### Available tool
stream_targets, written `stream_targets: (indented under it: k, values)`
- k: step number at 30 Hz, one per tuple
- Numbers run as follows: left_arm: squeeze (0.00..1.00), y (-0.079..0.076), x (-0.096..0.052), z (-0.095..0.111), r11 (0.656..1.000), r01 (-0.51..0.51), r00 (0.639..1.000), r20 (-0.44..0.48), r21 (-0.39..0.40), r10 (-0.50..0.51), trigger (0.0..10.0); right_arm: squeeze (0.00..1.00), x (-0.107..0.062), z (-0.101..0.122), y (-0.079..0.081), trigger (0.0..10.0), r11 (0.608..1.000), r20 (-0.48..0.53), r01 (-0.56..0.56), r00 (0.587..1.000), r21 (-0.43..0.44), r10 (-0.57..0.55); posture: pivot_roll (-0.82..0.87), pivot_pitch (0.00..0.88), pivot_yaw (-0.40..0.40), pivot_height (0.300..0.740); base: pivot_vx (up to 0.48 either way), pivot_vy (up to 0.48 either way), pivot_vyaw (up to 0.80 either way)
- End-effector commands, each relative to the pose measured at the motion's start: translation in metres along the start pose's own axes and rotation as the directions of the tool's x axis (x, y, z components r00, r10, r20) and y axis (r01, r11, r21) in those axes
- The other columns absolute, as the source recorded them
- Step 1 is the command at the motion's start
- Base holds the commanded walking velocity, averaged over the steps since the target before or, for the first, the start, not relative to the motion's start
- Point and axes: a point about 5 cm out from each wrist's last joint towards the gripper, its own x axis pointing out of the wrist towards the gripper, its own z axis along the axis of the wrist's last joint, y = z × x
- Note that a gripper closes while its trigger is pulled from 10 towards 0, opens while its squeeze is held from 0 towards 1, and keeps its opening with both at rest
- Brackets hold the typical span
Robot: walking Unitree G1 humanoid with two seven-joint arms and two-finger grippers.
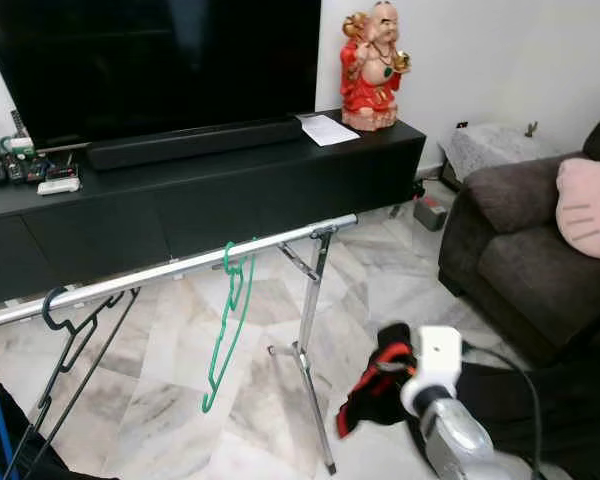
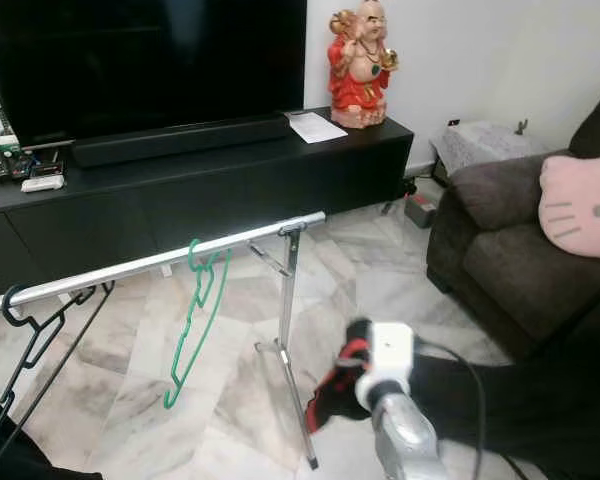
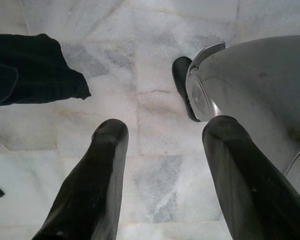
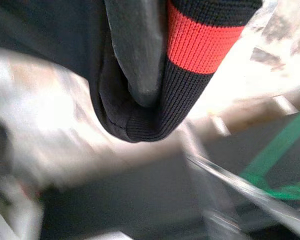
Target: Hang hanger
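A green hanger hangs by its hook from the silver rail, near the rail's middle. A black hanger hangs further left on the same rail. My right gripper is low and to the right of the rail's end, shut on a black garment with red bands. In the right wrist view that garment drapes over a finger, with the green hanger blurred beyond. My left gripper hangs open over the marble floor, with nothing between its fingers.
The rail's metal stand is planted on the marble floor just left of my right arm. A black TV cabinet with a red figurine runs behind the rail. On the right is a dark sofa with a pink cushion.
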Motion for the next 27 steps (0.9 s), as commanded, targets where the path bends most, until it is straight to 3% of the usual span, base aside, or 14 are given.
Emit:
stream_targets:
  k: [1, 6, 14, 22, 27]
  values:
    - [0.0, -0.001, 0.0, -0.003, 1.0, -0.003, 1.0, -0.011, 0.0, 0.003, 10.0, 0.0, -0.001, -0.015, -0.006, 10.0, 0.995, -0.073, 0.055, 0.996, 0.085, -0.049, -0.11, 0.055, 0.011, 0.74, 0.0, 0.0, 0.0]
    - [0.0, -0.001, 0.0, -0.003, 1.0, -0.006, 1.0, -0.01, -0.003, 0.006, 10.0, 0.0, -0.001, -0.018, -0.002, 10.0, 0.996, -0.062, 0.05, 0.997, 0.072, -0.045, -0.1, 0.055, 0.012, 0.74, 0.0, 0.0, 0.0]
    - [0.0, 0.001, -0.001, -0.005, 0.999, -0.031, 0.999, 0.005, -0.015, 0.031, 10.0, 0.0, 0.001, 0.003, -0.004, 10.0, 0.984, 0.066, 0.105, 0.991, 0.143, -0.115, -0.1, 0.052, 0.026, 0.74, 0.0, 0.0, 0.0]
    - [0.0, 0.006, -0.005, -0.002, 0.98, -0.121, 0.984, 0.111, -0.159, 0.139, 10.0, 0.0, -0.008, 0.01, 0.004, 10.0, 0.986, 0.129, 0.089, 0.986, 0.139, -0.107, -0.1, 0.056, 0.04, 0.74, 0.0, 0.0, 0.0]
    - [0.0, 0.007, -0.006, 0.0, 0.975, -0.136, 0.975, 0.149, -0.177, 0.163, 10.0, 0.0, -0.013, -0.002, 0.0, 10.0, 0.985, 0.091, 0.112, 0.988, 0.132, -0.125, -0.08, 0.057, 0.032, 0.74, 0.0, 0.0, 0.0]
